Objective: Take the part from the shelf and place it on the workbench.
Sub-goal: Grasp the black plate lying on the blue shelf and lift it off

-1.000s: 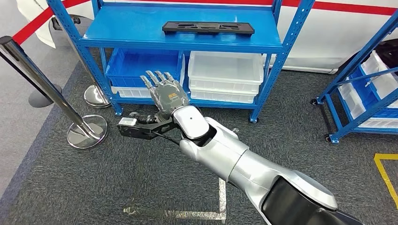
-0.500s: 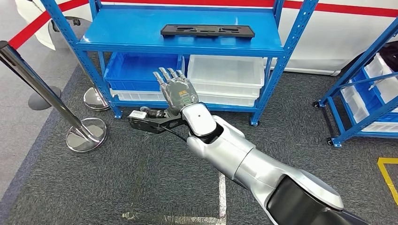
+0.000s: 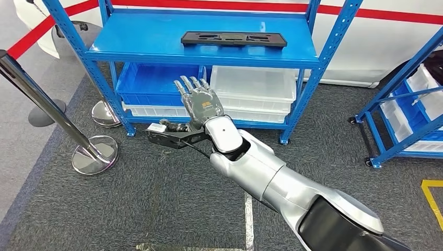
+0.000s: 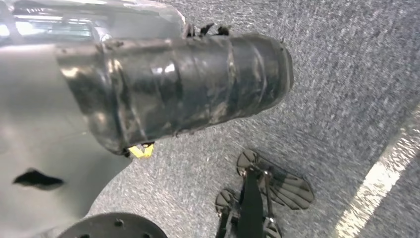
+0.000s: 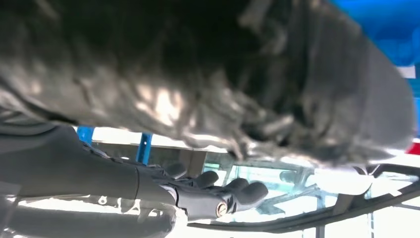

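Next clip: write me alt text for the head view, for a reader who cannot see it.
The robot's right hand, fingers spread and holding nothing, reaches toward a blue shelf whose top level carries a long flat black part. Blue and white bins sit on the lower level; chrome stanchions stand on grey carpet at the left.
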Controlling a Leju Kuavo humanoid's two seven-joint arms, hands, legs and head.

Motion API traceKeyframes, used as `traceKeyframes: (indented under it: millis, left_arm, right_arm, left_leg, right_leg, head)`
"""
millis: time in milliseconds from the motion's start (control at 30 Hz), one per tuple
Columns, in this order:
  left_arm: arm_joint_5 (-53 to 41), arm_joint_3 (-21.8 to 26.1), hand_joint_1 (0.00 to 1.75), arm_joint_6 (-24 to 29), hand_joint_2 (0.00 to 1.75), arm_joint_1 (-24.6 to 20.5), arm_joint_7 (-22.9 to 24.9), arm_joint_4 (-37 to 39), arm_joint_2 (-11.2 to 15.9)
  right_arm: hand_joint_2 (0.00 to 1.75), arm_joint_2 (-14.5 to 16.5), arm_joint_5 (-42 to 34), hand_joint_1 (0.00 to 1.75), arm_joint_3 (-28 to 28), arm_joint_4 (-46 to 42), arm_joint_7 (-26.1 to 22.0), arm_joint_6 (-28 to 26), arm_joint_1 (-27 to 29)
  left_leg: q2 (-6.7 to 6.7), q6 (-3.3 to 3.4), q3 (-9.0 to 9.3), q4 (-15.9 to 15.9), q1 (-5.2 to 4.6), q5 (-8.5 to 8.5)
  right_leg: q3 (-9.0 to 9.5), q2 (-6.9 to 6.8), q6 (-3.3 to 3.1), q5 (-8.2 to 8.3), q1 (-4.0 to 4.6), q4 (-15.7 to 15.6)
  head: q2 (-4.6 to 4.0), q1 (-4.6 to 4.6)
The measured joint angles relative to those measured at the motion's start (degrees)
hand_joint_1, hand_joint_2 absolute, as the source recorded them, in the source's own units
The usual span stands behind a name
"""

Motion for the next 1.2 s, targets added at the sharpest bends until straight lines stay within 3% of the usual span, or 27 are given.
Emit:
traceKeyframes:
  millis: [67,167,200,233,267,333,400,467,567,600,667,733,767,800,867,900,933,1067,1133,1200]
  left_arm:
    - [-0.46,-0.15,0.0,0.02,0.0,0.11,-0.05,0.0,-0.01]
    - [-2.09,-0.92,0.0,0.38,0.0,0.04,0.0,0.0,-0.02]
    - [-2.57,-1.19,0.0,0.56,0.0,0.01,0.06,0.0,-0.02]
    - [-2.86,-1.41,0.0,0.72,0.0,0.01,0.12,0.0,-0.02]
    - [-3.01,-1.57,0.0,0.87,0.0,0.05,0.16,0.0,-0.02]
    - [-3.15,-1.94,0.0,1.09,0.0,0.16,0.21,0.0,-0.03]
    - [-3.29,-2.43,0.0,1.24,0.0,0.13,0.24,0.0,-0.05]
    - [-3.34,-2.73,0.0,1.43,0.0,0.04,0.42,0.0,-0.06]
    - [-3.24,-2.8,0.0,1.88,0.0,0.12,1.05,-0.01,-0.04]
    - [-3.3,-2.8,0.0,2.05,0.0,0.17,1.29,-0.02,-0.07]
    - [-3.72,-2.84,0.0,2.43,0.0,0.21,1.76,-0.02,-0.1]
    - [-4.14,-2.94,0.0,2.79,0.0,0.2,2.04,-0.03,-0.03]
    - [-4.22,-3.0,0.0,2.89,0.0,0.26,2.08,-0.03,0.03]
    - [-4.19,-3.04,0.0,2.93,0.0,0.31,1.99,-0.04,0.09]
    - [-4.0,-3.07,0.0,3.06,0.0,0.35,1.51,-0.04,0.16]
    - [-3.92,-3.09,0.0,3.27,0.0,0.25,1.17,-0.05,0.16]
    - [-3.86,-3.11,0.0,3.56,0.0,0.16,0.92,-0.05,0.16]
    - [-4.13,-3.22,0.0,4.48,0.0,0.37,0.74,-0.07,0.16]
    - [-4.1,-3.25,0.0,4.65,0.0,0.48,0.89,-0.07,0.16]
    - [-3.96,-3.26,0.0,4.81,0.0,0.31,1.03,-0.07,0.16]
  right_arm:
    - [0.0,-0.16,0.05,0.0,0.0,-0.08,0.19,0.04,-0.06]
    - [0.0,-0.63,-0.24,0.0,0.02,-0.09,0.51,0.71,0.11]
    - [0.0,-0.92,-0.53,0.0,0.02,-0.04,0.66,1.13,0.27]
    - [0.0,-1.24,-0.83,0.0,0.01,0.04,0.79,1.51,0.4]
    - [0.0,-1.57,-1.03,0.0,0.01,0.14,0.93,1.8,0.45]
    - [0.0,-2.1,-0.93,0.0,0.0,0.31,1.29,2.32,0.25]
    - [0.0,-2.56,-0.55,0.0,0.0,0.42,1.93,3.11,-0.17]
    - [0.0,-3.26,-0.24,0.0,0.0,0.58,2.6,4.08,-0.51]
    - [0.0,-4.51,-0.01,0.0,0.0,0.87,3.24,5.15,-1.02]
    - [0.0,-4.81,0.06,0.0,0.0,0.93,3.4,5.55,-1.38]
    - [0.0,-5.4,0.28,0.0,0.0,0.97,3.76,6.55,-2.1]
    - [0.0,-6.13,0.63,0.0,0.0,0.98,4.06,7.61,-2.33]
    - [0.0,-6.53,0.9,0.0,0.01,0.99,4.19,8.15,-2.38]
    - [0.0,-6.89,1.17,0.0,0.01,1.0,4.34,8.65,-2.54]
    - [0.0,-7.82,1.59,0.0,0.02,0.96,4.91,9.66,-3.39]
    - [0.0,-8.41,1.62,0.0,0.02,0.86,5.27,10.14,-4.0]
    - [0.0,-9.14,1.57,0.0,0.02,0.7,5.62,10.59,-4.6]
    - [0.0,-11.34,1.38,0.0,0.0,-0.25,6.31,11.81,-5.74]
    - [0.0,-12.09,1.73,0.0,0.0,-0.75,6.4,12.44,-6.08]
    - [0.0,-12.73,2.23,0.0,0.0,-1.17,6.39,13.13,-6.33]
  left_leg:
    - [0.06,0.71,0.45,-0.3,0.16,-0.09]
    - [0.11,1.46,0.96,-0.4,0.11,-0.47]
    - [0.09,1.59,1.11,-0.39,0.07,-0.61]
    - [0.05,1.66,1.29,-0.38,0.03,-0.75]
    - [0.0,1.67,1.51,-0.36,-0.01,-0.92]
    - [-0.07,1.56,1.95,-0.36,-0.09,-1.28]
    - [-0.06,1.28,2.0,-0.34,-0.25,-1.53]
    - [-0.04,0.84,1.92,-0.47,-0.27,-1.57]
    - [0.05,0.05,1.64,0.36,-0.21,-2.45]
    - [0.09,-0.18,0.77,2.31,-0.18,-3.59]
    - [0.15,-0.58,-2.65,9.2,-0.02,-6.61]
    - [0.16,-0.97,-5.79,14.61,0.09,-7.62]
    - [0.17,-1.16,-6.03,14.37,0.17,-6.47]
    - [0.19,-1.31,-5.21,11.99,0.29,-4.41]
    - [0.23,-1.47,-2.19,4.74,0.44,-0.67]
    - [0.19,-1.27,-0.99,2.18,0.39,0.0]
    - [0.13,-1.01,-0.37,0.84,0.31,-0.02]
    - [0.03,0.42,0.37,0.33,0.3,-0.72]
    - [0.17,1.1,0.97,0.13,0.4,-0.94]
    - [0.17,1.56,1.37,0.13,0.31,-1.28]
  right_leg:
    - [-1.11,-0.16,0.53,-1.52,-0.08,2.52]
    - [-6.89,-0.34,1.0,-5.5,-0.3,13.31]
    - [-8.59,-0.35,1.02,-5.78,-0.35,15.87]
    - [-9.36,-0.35,0.95,-4.99,-0.36,16.35]
    - [-9.04,-0.35,0.76,-3.2,-0.34,14.58]
    - [-6.24,-0.35,0.06,1.22,-0.12,7.0]
    - [-3.7,-0.33,-0.5,3.22,0.22,1.19]
    - [-3.0,-0.3,-0.66,3.1,0.43,-0.19]
    - [-2.38,-0.29,-1.06,3.27,0.02,-1.1]
    - [-2.1,-0.29,-1.23,3.33,-0.18,-1.42]
    - [-1.76,-0.27,-1.44,3.17,-0.28,-1.56]
    - [-1.47,-0.29,-1.48,2.86,-0.32,-1.47]
    - [-1.3,-0.28,-1.4,2.63,-0.38,-1.36]
    - [-1.12,-0.23,-1.28,2.36,-0.48,-1.16]
    - [-0.96,-0.12,-0.75,1.63,-0.57,-0.47]
    - [-1.07,-0.09,-0.44,1.31,-0.51,-0.12]
    - [-1.2,-0.1,-0.14,1.12,-0.41,0.12]
    - [-1.53,-0.23,0.82,0.21,-0.36,1.09]
    - [-3.88,-0.38,1.32,-2.2,-0.45,6.17]
    - [-8.27,-0.45,1.58,-4.89,-0.5,14.23]
  head:
    - [0.0,0.15]
    - [0.0,0.31]
    - [0.0,0.32]
    - [0.0,0.32]
    - [0.0,0.33]
    - [0.0,0.32]
    - [0.0,0.27]
    - [0.0,0.26]
    - [0.0,0.21]
    - [0.0,0.11]
    - [0.0,-0.08]
    - [0.0,-0.09]
    - [0.0,-0.09]
    - [0.0,-0.1]
    - [0.0,-0.19]
    - [0.0,-0.28]
    - [0.0,-0.26]
    - [0.0,0.22]
    - [0.0,0.41]
    - [0.0,0.51]
